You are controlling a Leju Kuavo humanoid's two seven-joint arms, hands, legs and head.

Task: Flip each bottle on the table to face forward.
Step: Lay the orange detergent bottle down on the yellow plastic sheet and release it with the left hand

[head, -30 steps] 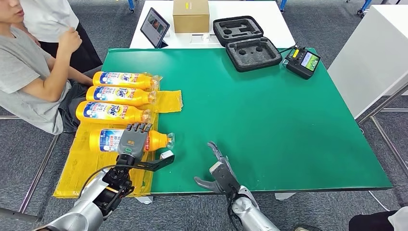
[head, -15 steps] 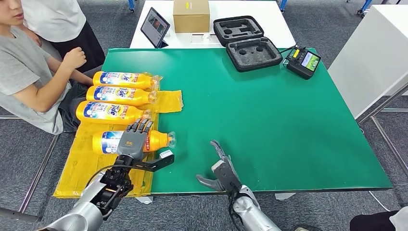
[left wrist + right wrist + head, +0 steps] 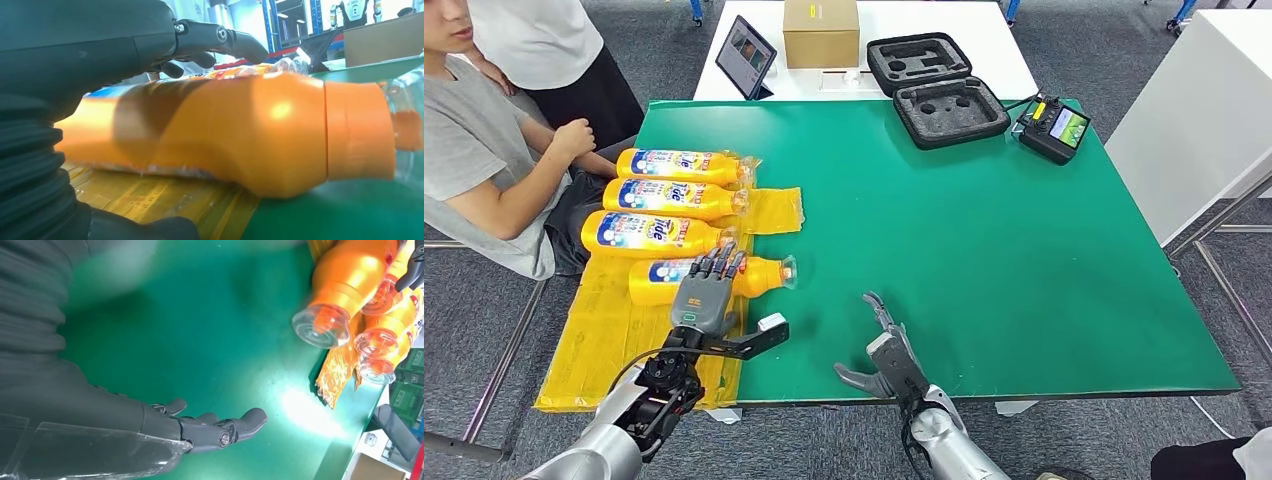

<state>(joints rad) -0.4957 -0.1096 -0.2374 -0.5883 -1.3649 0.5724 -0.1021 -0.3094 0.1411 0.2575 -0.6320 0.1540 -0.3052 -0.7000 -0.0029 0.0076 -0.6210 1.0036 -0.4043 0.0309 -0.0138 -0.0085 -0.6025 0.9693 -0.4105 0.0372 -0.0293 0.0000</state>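
The nearest bottle (image 3: pixel 709 276) lies on its side at the near-left of the green table (image 3: pixel 984 240), its body on the yellow plastic sheet (image 3: pixel 599 350) and its clear cap (image 3: pixel 788 268) reaching out over the green; its long axis runs left to right across the robot's front, cap toward the right; in the left wrist view the side turned to the camera is mostly plain orange, so I judge its label is not yet squarely up; three more bottles (image 3: pixel 659 232) lie parallel just beyond it, labels up, caps the same way.

The left hand (image 3: pixel 704 295) is laid over the middle of this bottle from the near side; its fingers (image 3: pixel 220 37) reach across the top of the body toward the far side, fairly straight and a little spread, while the thick thumb stands off to the near right, apart from the bottle; this reads as a press on top, not a closed grasp, though whether the fingertips hook the far flank cannot be told; any roll must turn about that long axis.

The right hand (image 3: pixel 879 350) hovers over bare green near the front edge, well to the right of the cap; its fingers (image 3: pixel 235 427) are loosely apart and hold nothing; the left hand is plainly the nearer.
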